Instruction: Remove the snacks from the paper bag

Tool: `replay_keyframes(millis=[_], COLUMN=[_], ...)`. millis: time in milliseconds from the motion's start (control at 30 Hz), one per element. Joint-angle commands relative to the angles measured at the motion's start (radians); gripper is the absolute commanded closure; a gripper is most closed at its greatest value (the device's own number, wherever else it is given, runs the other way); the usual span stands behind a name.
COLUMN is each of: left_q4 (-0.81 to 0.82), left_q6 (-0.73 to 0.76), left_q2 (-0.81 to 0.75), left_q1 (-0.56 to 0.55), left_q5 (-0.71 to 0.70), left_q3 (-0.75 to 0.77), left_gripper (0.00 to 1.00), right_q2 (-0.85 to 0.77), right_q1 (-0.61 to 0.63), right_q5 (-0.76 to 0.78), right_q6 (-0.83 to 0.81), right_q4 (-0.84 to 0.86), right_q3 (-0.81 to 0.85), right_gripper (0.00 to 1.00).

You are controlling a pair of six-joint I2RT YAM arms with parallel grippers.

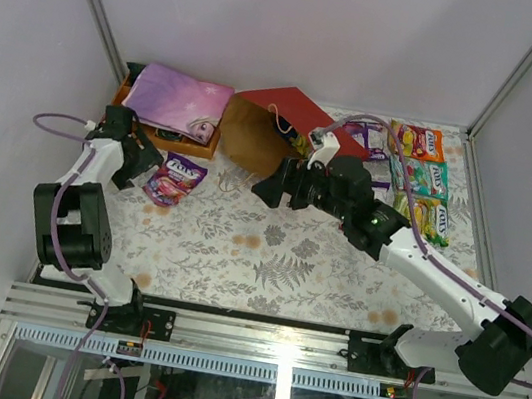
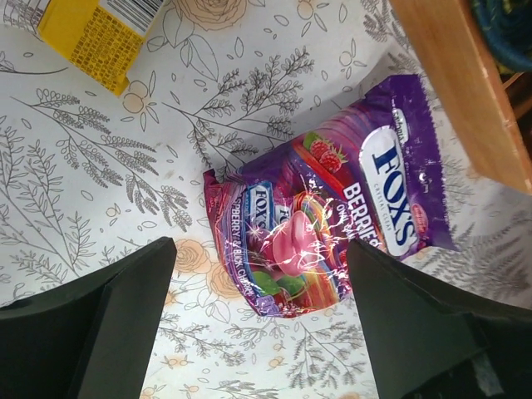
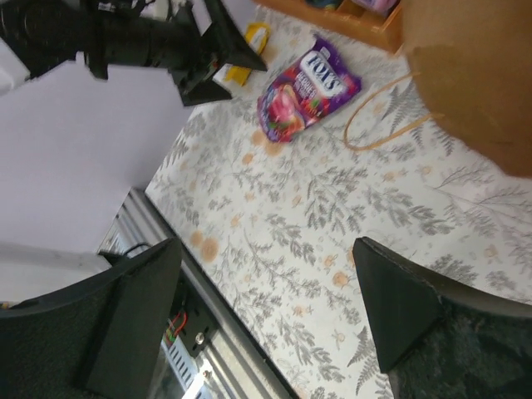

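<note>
The red paper bag [image 1: 285,111] lies tipped at the back, its brown inside [image 3: 474,75] and a loose beige handle [image 3: 378,120] showing. A purple Fox's packet [image 2: 332,224] lies flat on the floral cloth. My left gripper [image 2: 259,245] hovers open over its lower end, not touching it [image 1: 145,168]. My right gripper [image 3: 266,245] is open and holds nothing, just in front of the bag's mouth [image 1: 268,188]. Orange [image 1: 417,140], green [image 1: 423,177], yellow [image 1: 432,218] and purple [image 1: 367,140] packets lie at the back right.
An orange wooden tray [image 1: 209,145] holding a pink-purple cloth [image 1: 176,96] stands at the back left, close to the purple packet. A yellow packet [image 2: 100,29] lies near the left gripper. The table's metal front rail [image 3: 208,316] shows below the right fingers.
</note>
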Motion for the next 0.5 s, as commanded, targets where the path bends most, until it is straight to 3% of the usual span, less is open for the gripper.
replay_keyframes(millis=[0,300,467], left_q4=[-0.055,-0.053,-0.051], left_q6=[0.047,0.015,0.009], left_q2=[0.042,0.049,0.089], left_q1=[-0.050,-0.062,-0.060], left_q5=[-0.171,-0.217,-0.211], left_q3=[0.042,-0.057,-0.038], left_gripper=[0.18,0.26,0.42], right_q2=[-0.008,0.045,0.045], right_q1=[0.026,0.062,0.062], right_q5=[-0.138,-0.214,-0.219], right_q6=[0.035,0.036,0.011], right_q4=[0.144,0.203,0.196], right_q3=[-0.073,-0.142,-0.146], right_gripper=[0.11,0.23,0.25])
